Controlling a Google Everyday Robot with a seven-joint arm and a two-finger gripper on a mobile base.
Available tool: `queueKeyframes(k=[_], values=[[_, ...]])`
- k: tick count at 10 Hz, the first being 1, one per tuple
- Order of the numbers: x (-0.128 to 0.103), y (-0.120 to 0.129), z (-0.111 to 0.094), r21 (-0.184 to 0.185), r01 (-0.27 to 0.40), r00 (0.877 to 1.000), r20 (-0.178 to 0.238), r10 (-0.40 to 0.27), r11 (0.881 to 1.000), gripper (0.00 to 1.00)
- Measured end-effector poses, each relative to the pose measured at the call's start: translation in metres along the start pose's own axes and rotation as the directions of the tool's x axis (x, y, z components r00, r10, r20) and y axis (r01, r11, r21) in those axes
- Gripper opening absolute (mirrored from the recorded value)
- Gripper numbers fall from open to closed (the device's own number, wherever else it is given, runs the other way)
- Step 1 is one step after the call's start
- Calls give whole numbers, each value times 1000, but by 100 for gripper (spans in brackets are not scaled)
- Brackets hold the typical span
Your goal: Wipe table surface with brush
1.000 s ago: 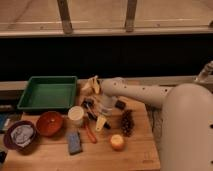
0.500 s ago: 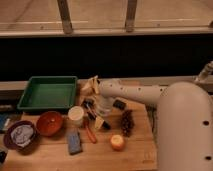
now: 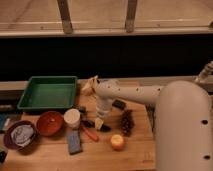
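Gripper [image 3: 100, 120] low over table [image 3: 137, 150] centre, right at brush [image 3: 104, 128], beside orange tool [image 3: 90, 134]. Grip state: cannot tell. Step: probably grasping brush. Next: firm hold, then sweep toward front edge.

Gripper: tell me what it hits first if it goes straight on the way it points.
The gripper points down over the table. It would likely meet the dark brush just under it first, though depth is unclear and it may be touching it.
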Motion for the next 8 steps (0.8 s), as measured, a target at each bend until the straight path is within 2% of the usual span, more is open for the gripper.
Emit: queueKeyframes(k=[3,4,6,8], values=[[2,-5,-17,37,-16,1000,9,16,999,0],[7,-10,-32,60,-35,999,20,34,998,0],[25,-24,-61,104,-76,997,33,72,992,0],[49,-28,-68,112,-107,994,35,104,988,0]])
